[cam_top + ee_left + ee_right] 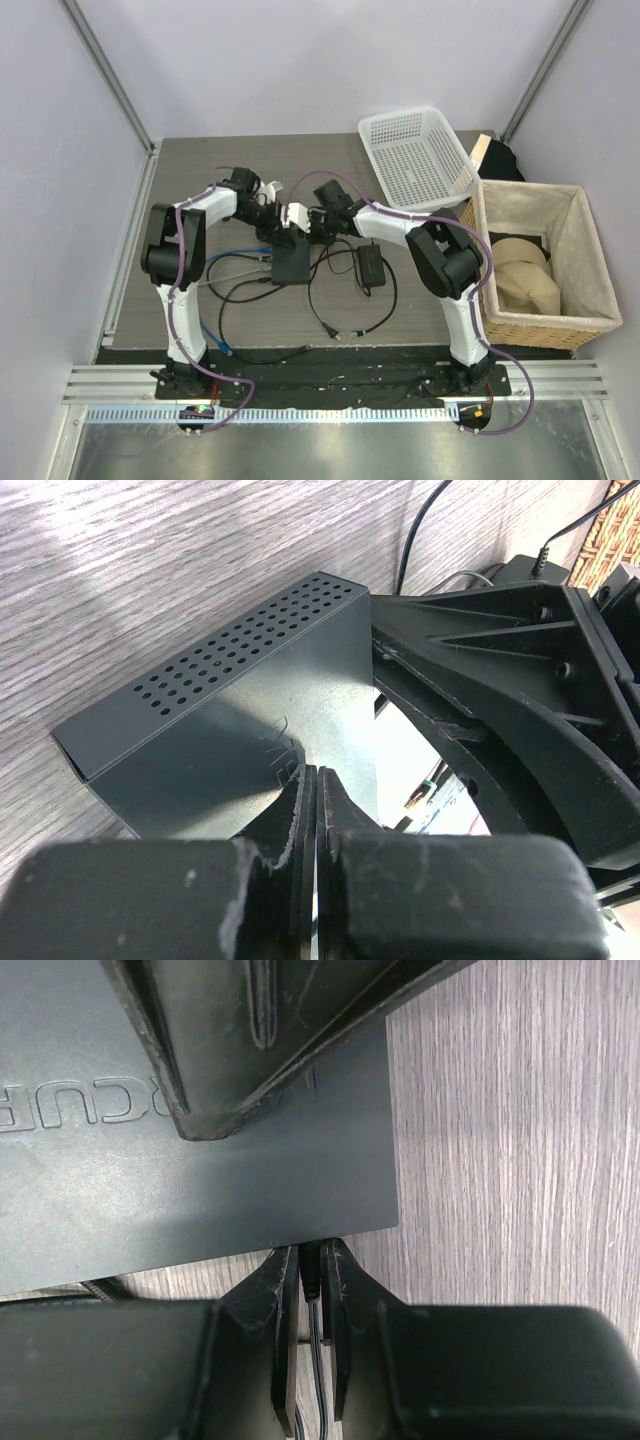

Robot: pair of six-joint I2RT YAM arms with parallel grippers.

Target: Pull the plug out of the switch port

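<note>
The flat dark-grey switch box (293, 268) lies mid-table among cables. My left gripper (284, 240) is shut, empty, with its tips set down on the box's top (230, 730); the tips (320, 772) meet on the lid. My right gripper (308, 238) is at the box's right edge. In the right wrist view it (312, 1250) is shut on the small black plug (312, 1272), which sits in the port at the edge of the box (200, 1170). The plug's cable (318, 1360) runs back between my fingers. The left gripper's fingers (220, 1040) rest on the lid beyond.
A black power brick (372, 265) lies right of the box. Black loops of cable (240, 290) and a blue cable (215, 335) lie in front. A white plastic basket (418, 155) stands at back right, a wicker basket (540, 265) at the right.
</note>
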